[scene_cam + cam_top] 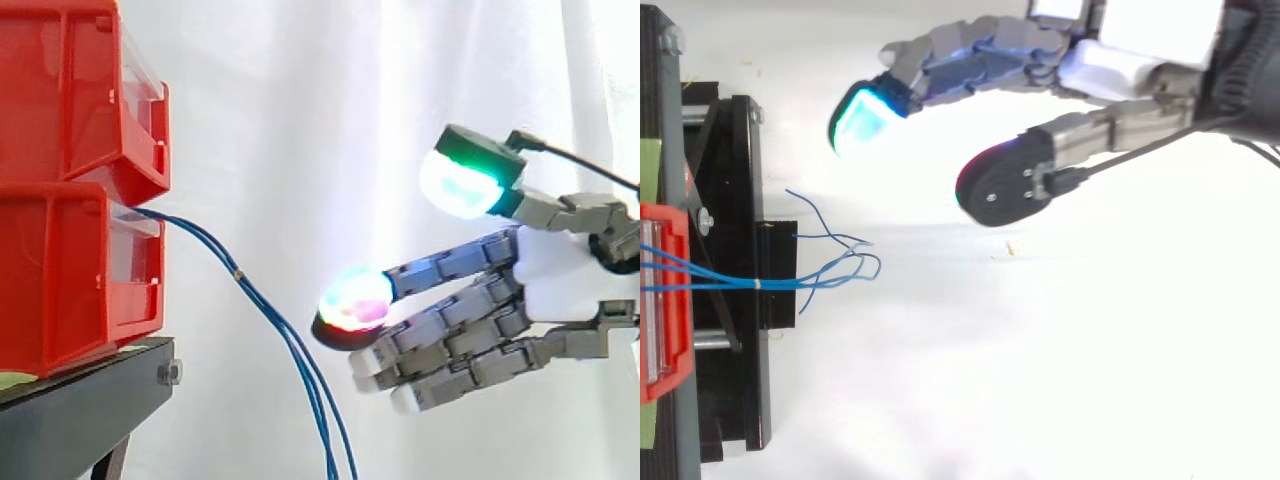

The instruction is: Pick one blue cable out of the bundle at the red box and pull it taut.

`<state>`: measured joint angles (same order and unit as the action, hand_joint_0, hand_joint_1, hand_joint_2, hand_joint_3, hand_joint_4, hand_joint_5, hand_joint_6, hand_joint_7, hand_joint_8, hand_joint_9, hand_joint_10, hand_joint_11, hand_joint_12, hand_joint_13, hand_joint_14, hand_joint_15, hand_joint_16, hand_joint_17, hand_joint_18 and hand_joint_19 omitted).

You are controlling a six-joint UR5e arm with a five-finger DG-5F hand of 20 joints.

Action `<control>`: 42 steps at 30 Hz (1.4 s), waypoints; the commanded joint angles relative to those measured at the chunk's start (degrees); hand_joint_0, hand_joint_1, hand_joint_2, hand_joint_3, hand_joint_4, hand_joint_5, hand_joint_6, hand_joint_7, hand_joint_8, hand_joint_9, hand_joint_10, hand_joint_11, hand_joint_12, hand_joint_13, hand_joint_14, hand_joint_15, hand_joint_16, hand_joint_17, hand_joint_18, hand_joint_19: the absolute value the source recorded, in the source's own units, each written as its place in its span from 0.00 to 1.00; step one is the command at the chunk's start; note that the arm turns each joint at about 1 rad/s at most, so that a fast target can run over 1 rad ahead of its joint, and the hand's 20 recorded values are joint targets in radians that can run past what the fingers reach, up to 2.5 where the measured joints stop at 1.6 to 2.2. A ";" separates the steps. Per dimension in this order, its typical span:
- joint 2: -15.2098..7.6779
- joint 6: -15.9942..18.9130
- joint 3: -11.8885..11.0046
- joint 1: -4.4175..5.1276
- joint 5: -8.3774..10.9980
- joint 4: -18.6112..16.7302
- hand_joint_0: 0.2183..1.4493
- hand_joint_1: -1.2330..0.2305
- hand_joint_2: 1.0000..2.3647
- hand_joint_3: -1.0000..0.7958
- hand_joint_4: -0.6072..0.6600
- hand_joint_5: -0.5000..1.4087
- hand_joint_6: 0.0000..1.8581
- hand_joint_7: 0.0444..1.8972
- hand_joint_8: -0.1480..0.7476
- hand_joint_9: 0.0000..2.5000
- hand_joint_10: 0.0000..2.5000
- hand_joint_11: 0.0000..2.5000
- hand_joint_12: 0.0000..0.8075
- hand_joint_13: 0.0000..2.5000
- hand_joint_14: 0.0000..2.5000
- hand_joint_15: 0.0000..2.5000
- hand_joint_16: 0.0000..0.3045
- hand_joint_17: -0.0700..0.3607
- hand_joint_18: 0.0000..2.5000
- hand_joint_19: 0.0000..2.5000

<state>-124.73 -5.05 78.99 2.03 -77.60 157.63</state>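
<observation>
The blue cables (pixel 238 272) are cut off at 6 o'clock in the side view, the red bins (pixel 60 260) at 9 o'clock, and the robot hand (pixel 555 265) at 3 o'clock.

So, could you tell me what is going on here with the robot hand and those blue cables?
The robot hand is open, with its fingers stretched toward the red bins, and it holds nothing. A bundle of blue cables comes out of the front of the lower bin and hangs slack past the black stand. The hand is beside the cables and apart from them, so no cable has been picked or pulled taut yet.
</observation>
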 commanded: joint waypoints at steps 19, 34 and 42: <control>-14.05 1.63 -14.91 0.52 -2.82 -1.62 0.23 0.47 0.00 0.28 0.79 0.17 0.27 0.35 0.58 0.19 0.00 0.05 0.48 0.06 0.00 0.03 0.19 0.47 0.04 0.09; -13.96 1.19 -15.18 1.31 -4.13 -1.71 0.24 0.45 0.00 0.28 0.83 0.19 0.27 0.38 0.58 0.21 0.00 0.04 0.48 0.08 0.00 0.02 0.19 0.47 0.07 0.07; -13.96 0.13 -15.27 1.31 -5.98 -1.53 0.25 0.44 0.00 0.28 0.83 0.19 0.27 0.41 0.58 0.23 0.00 0.05 0.48 0.09 0.00 0.02 0.19 0.46 0.09 0.08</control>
<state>-138.70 -4.77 63.72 3.34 -83.03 155.94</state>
